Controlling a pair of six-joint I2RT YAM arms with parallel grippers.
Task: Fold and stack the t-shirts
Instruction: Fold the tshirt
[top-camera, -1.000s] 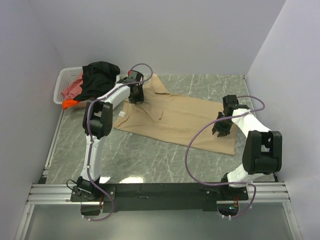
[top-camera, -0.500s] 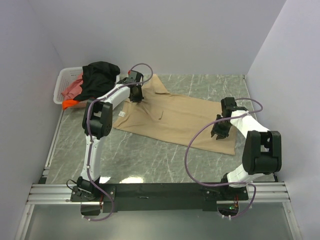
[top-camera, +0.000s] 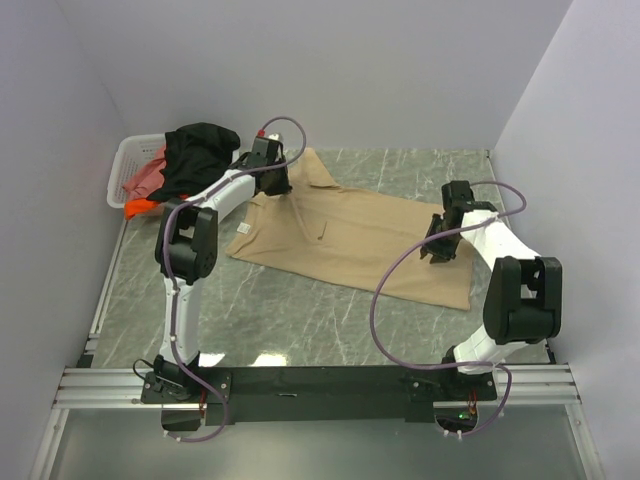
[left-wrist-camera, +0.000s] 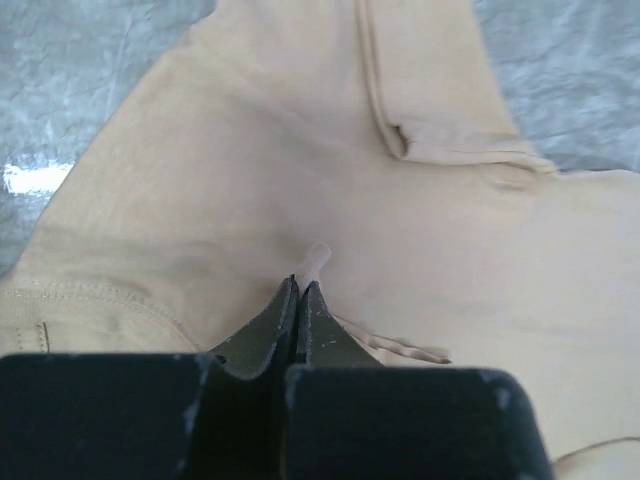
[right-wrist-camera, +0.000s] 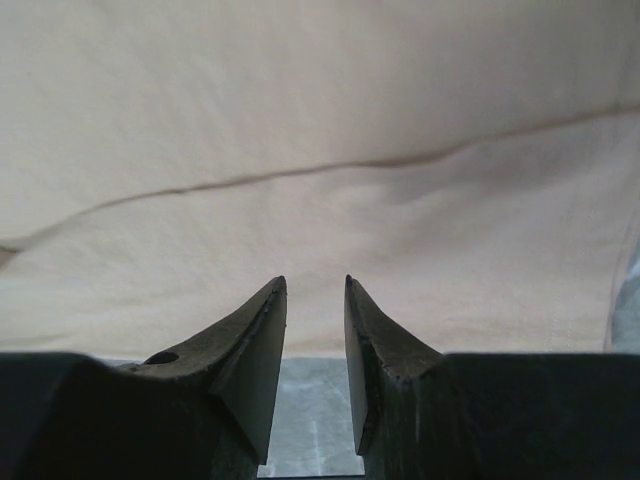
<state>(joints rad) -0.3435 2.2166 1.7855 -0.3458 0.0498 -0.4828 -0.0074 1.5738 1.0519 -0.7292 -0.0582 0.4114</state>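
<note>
The tan t-shirt (top-camera: 350, 235) lies spread flat across the table, with a small white tag (top-camera: 243, 230) at its left end. My left gripper (top-camera: 274, 186) is at the shirt's back left part and is shut on a small pinch of its cloth (left-wrist-camera: 318, 256); the left wrist view shows the jaws (left-wrist-camera: 300, 288) closed together on that fold. My right gripper (top-camera: 436, 252) hovers over the shirt's right end. In the right wrist view it (right-wrist-camera: 315, 288) is open and empty, with tan cloth (right-wrist-camera: 320, 150) ahead of the tips and bare table between the fingers.
A white lattice basket (top-camera: 118, 165) stands at the back left corner. A black shirt (top-camera: 200, 150), a pink-red one (top-camera: 148, 178) and an orange one (top-camera: 140, 206) hang in and over it. Walls close in the left, back and right sides.
My left gripper has shifted slightly toward the back left with the pinched cloth, raising a small ridge in the shirt. My right gripper has moved a little toward the back over the shirt's right end.
</note>
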